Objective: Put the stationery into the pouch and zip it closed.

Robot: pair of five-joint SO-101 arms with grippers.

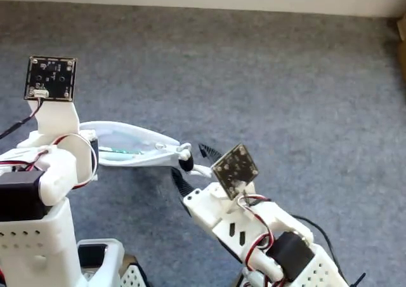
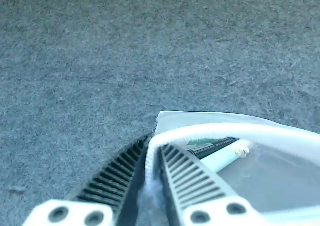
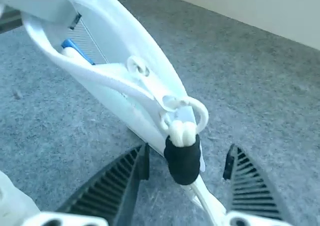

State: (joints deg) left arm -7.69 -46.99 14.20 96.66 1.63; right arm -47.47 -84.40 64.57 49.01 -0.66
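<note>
White pouch [image 1: 136, 144] near-left held above grey surface [image 1: 285, 77], pens [image 2: 215, 148] inside, mouth open | left pincer [image 2: 152, 171] pinching its left end | right pincer [image 3: 187, 153] spread around zip pull [image 3: 182, 161] | risk: off-centre closing lets the pull slip

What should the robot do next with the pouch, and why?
Probably shut the right tool on the black pull. Its jaws stand open on either side of that pull, the left tool clamps one end of the open pouch, and pens lie inside.
</note>
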